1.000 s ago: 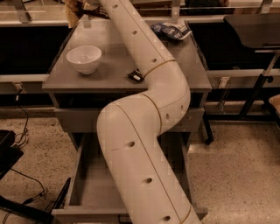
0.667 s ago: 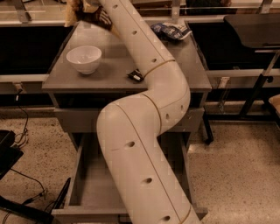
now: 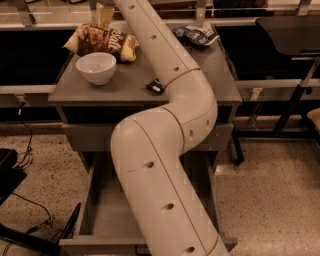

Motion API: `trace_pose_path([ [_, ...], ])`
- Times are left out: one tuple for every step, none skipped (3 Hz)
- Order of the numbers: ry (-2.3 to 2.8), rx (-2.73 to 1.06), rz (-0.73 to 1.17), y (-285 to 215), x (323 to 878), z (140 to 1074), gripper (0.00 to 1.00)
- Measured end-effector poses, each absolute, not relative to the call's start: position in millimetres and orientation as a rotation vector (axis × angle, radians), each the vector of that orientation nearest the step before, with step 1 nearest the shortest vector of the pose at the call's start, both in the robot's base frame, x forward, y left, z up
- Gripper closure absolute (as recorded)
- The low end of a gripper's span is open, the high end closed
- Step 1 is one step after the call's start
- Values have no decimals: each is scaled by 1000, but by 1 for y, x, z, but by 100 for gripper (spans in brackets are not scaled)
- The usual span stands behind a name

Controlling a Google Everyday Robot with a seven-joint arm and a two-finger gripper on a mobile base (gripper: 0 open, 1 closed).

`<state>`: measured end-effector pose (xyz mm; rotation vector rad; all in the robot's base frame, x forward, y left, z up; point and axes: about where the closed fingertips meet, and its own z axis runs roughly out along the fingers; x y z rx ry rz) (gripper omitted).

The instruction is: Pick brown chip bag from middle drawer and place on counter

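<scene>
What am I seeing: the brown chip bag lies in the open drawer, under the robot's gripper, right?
Not quite. In the camera view the brown chip bag lies on the counter, behind the white bowl, not in the open drawer. The gripper is indeed right above it, at the top edge.

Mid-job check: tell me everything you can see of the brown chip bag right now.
The brown chip bag is a pillow-shaped, crinkly pack with tan ends, a dark brown middle and white cursive lettering. It lies lengthwise at the back left corner of the counter, just behind the white bowl. The hand is directly above it at the picture's top edge; contact with the bag cannot be made out. The arm passes by its right end.
</scene>
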<state>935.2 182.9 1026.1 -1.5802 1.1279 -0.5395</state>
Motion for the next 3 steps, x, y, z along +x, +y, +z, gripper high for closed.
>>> trace_pose_path([
  [1149, -1544, -572, 169, 936, 1042, 0],
  [1208, -1531, -683, 131, 921, 1085, 0],
  [1346, -1530, -808, 67, 895, 1120, 0],
])
